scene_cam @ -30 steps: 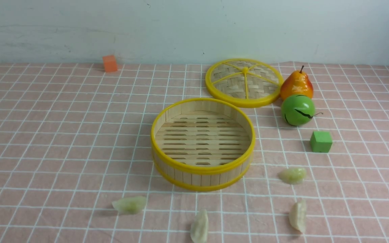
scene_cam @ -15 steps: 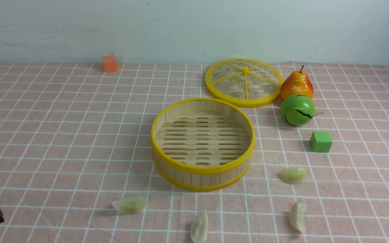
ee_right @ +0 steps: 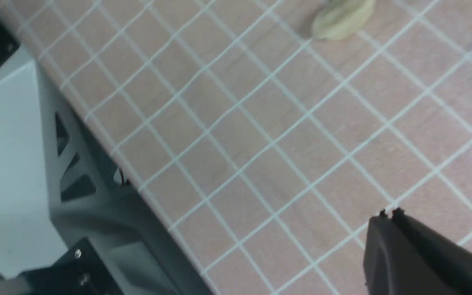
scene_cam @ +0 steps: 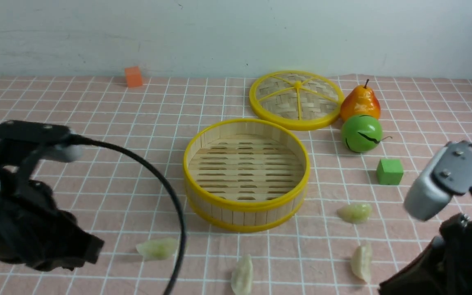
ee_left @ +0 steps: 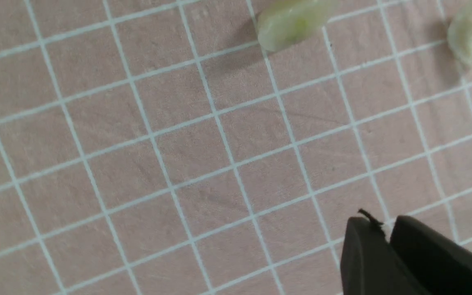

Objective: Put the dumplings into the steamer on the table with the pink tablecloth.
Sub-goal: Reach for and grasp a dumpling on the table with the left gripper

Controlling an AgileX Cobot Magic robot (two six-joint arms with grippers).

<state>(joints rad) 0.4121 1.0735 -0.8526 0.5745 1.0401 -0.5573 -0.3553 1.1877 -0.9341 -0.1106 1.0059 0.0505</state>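
Both arms hang low over the pink tablecloth (scene_cam: 96, 164) on the desk (scene_cam: 35, 188), and none of the four dumplings (scene_cam: 355, 213) is lifted yet. The left end effector (ee_left: 387, 229) is clenched with nothing between its fingers. The nearest dumpling (ee_left: 291, 22) lies on the cloth ahead of its tips, well apart, with a second dumpling (ee_left: 471, 35) further off to one side. The right end effector (ee_right: 389, 217) is likewise clenched and empty, with another dumpling (ee_right: 342, 16) well ahead of it. The bamboo steamer (scene_cam: 244, 215) stands empty beyond and between the two. To pick well, each end effector should probably part its fingers before descending and straddle the dumpling across its narrow width. It should then close gently, since the pale skins look soft and slippery.
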